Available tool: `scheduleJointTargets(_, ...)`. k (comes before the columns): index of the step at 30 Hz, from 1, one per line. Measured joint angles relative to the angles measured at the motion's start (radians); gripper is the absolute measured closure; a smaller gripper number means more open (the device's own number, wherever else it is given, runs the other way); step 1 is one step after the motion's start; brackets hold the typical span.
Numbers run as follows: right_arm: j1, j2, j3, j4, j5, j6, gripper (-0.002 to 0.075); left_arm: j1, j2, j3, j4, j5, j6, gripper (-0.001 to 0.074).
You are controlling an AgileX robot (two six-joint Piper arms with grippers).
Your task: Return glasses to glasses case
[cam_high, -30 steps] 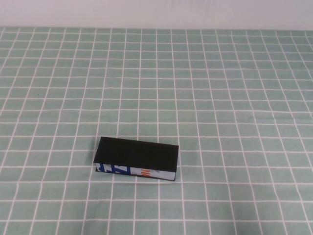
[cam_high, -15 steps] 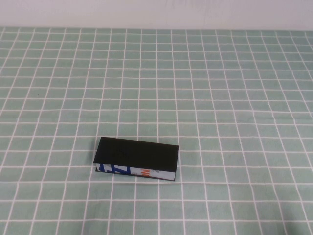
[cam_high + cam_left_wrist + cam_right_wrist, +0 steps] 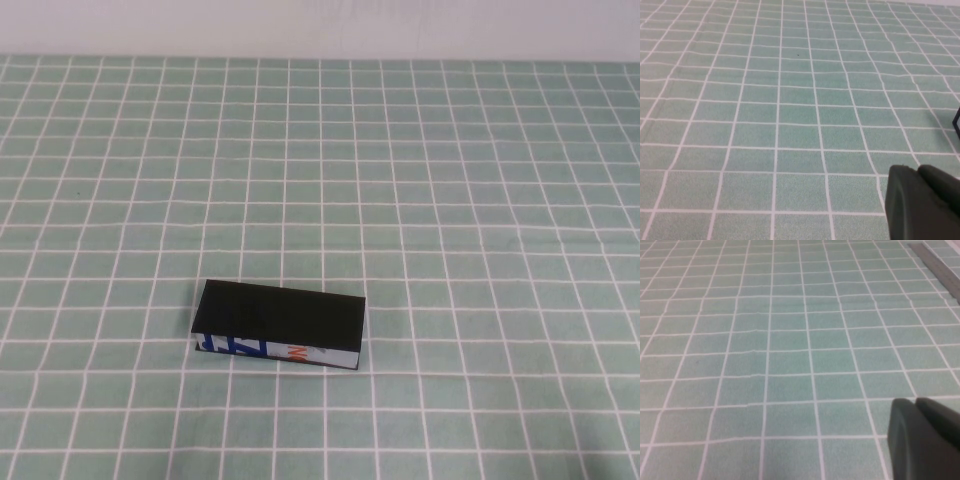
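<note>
The glasses case lies shut on the green checked cloth, left of centre near the front in the high view, black lid up and its white, blue and orange printed edge facing me. The glasses are not in view. Neither arm shows in the high view. My left gripper is seen only in the left wrist view, low over bare cloth, fingers pressed together with nothing between them. A dark corner at that view's edge may be the case. My right gripper is likewise shut and empty over bare cloth.
The green cloth with white grid lines covers the whole table up to the pale back wall. A grey strip at the table's edge shows in the right wrist view.
</note>
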Motion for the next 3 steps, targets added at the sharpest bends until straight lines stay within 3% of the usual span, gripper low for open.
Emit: scheduleJointTargets(3, 0.0, 0.0, 0.0, 0.0, 0.0, 0.0, 0.0739, 0.0, 0.0, 0.0, 0.0, 0.0, 0.0, 0.0736)
